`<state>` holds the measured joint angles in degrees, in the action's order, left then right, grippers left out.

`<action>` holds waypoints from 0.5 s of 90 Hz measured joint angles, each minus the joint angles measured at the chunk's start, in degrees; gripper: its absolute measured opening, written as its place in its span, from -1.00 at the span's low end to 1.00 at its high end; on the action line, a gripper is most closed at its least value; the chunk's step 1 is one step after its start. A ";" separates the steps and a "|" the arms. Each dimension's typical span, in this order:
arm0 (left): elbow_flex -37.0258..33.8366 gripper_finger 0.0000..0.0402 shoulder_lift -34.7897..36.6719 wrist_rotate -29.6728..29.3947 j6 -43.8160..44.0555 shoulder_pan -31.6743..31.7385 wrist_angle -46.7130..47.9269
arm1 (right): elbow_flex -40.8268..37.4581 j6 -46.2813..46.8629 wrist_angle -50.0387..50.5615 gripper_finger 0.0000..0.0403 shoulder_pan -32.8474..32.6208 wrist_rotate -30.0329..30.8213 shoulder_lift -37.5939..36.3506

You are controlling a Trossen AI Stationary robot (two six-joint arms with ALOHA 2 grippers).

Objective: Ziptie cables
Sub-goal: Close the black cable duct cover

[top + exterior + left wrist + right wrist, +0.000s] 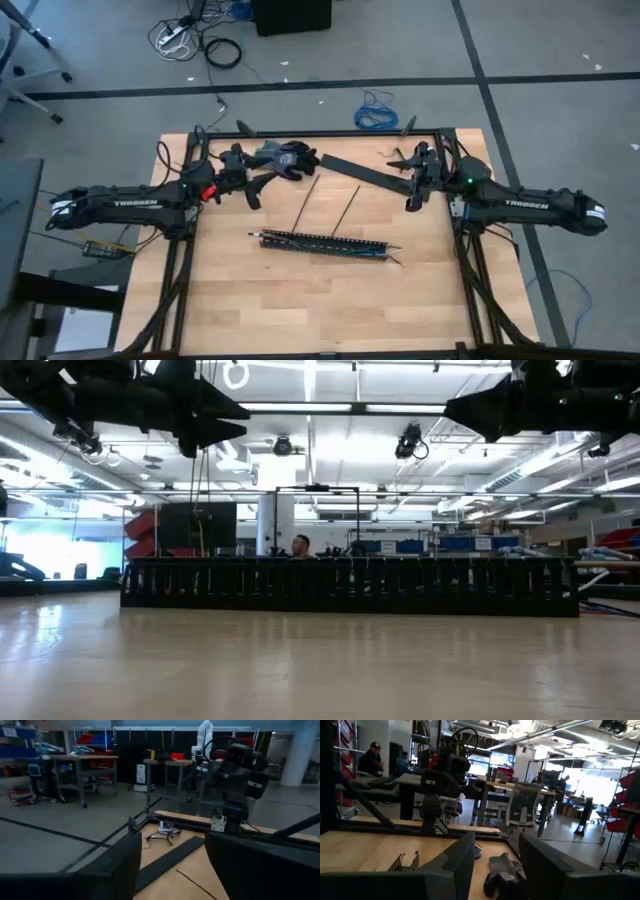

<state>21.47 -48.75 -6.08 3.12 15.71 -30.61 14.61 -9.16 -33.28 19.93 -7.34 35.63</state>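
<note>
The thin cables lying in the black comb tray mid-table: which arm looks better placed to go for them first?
Probably the left, narrowly. In the high view the left gripper hangs open closer to the tray's near end, where the cables lie. The right gripper, also open, sits by the far edge beside the flat black strip.

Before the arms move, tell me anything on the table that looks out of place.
A dark glove lies crumpled at the table's far edge by the left pincer. One flat black strip lies askew near the right pincer. Nothing looks spilled or broken.
</note>
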 joint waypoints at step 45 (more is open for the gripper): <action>0.52 0.06 -0.10 -0.70 1.31 0.04 -0.36 | 0.00 1.71 2.61 -0.27 1.04 6.06 1.79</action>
<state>22.00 -48.85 -6.79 4.43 15.75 -30.97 14.61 -7.45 -30.67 20.97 -1.28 37.42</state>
